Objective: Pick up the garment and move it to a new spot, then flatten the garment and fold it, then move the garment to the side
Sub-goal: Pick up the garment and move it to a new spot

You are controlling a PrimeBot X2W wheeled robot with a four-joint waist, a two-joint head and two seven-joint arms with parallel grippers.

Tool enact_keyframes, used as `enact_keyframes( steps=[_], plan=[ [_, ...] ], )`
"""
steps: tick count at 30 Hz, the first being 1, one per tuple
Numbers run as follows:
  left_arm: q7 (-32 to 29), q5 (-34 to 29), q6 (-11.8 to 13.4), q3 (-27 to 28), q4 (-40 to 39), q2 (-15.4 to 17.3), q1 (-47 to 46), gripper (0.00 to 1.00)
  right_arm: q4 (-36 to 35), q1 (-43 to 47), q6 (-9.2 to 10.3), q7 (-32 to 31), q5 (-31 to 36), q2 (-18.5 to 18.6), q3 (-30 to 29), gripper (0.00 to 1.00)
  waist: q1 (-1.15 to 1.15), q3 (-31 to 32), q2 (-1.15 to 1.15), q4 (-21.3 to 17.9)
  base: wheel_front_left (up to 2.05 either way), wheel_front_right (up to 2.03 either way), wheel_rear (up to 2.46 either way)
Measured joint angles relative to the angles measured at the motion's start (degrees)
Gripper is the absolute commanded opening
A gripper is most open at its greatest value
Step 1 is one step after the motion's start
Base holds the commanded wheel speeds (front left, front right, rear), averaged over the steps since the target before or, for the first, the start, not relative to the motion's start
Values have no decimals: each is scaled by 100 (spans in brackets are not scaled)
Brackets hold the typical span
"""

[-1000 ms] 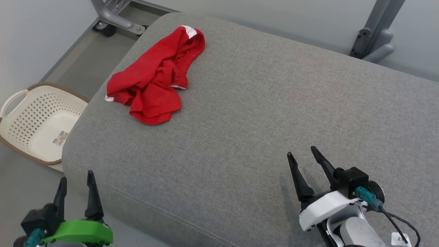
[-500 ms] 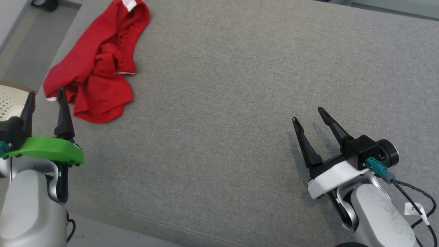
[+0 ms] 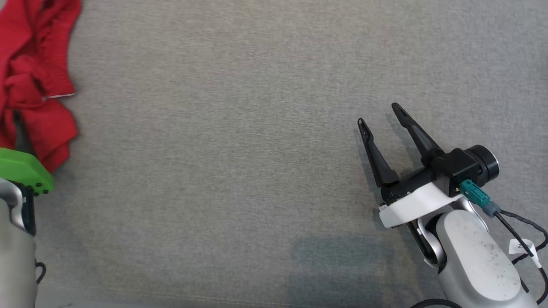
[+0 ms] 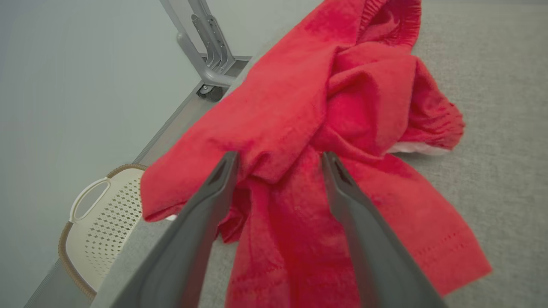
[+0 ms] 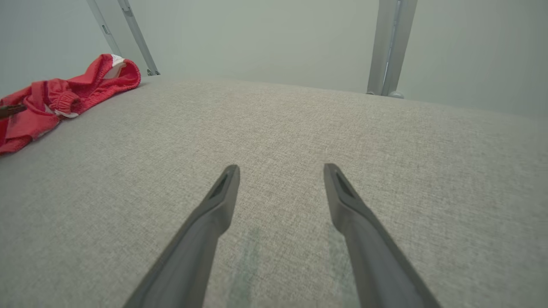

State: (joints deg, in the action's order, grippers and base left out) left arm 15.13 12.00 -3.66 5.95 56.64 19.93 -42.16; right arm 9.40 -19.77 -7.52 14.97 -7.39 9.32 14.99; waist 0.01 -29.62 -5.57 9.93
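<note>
Brought left gripper [image 4: 279, 156], spread wide, up to crumpled red cloth garment [image 4: 299, 85]; right gripper [image 3: 377, 113] likewise spread; small white cable tag [image 3: 520, 247] unreadable.

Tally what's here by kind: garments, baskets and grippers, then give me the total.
Garments: 1, the red garment
Baskets: 1, the cream basket
Grippers: 2, the left gripper and the right gripper
Total: 4

Soft, even light, no glare. A faint bluish shadow lies on the grey cushion [image 3: 235, 149] at the head view's 5 o'clock. That view is slightly smeared; wrist views bow at their edges.
</note>
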Motion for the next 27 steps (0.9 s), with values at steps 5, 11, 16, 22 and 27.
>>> enact_keyframes(
  steps=[5,11,16,22,27],
  plan=[
    [0,-35,356,190,111,145,-186,100,-90,-12,0,0,19,-16,-81,100,0,-233,0,-268,0,0,0],
    [1,-186,240,266,-613,276,-128,0,-100,-9,0,0,47,-105,-168,100,0,-379,0,-498,0,0,0],
    [0,-349,-82,193,-1486,85,-5,0,1,42,0,0,-45,-215,-187,100,-1,-245,0,-535,0,0,0],
    [0,-358,-322,-29,-2447,-368,140,0,126,68,0,0,-188,-389,-156,100,-1,73,0,-531,0,0,0],
    [0,-172,-371,-847,-3197,-990,414,0,232,230,-1,0,-315,-530,-180,100,-1,453,-1,-602,0,0,0]
  ],
)
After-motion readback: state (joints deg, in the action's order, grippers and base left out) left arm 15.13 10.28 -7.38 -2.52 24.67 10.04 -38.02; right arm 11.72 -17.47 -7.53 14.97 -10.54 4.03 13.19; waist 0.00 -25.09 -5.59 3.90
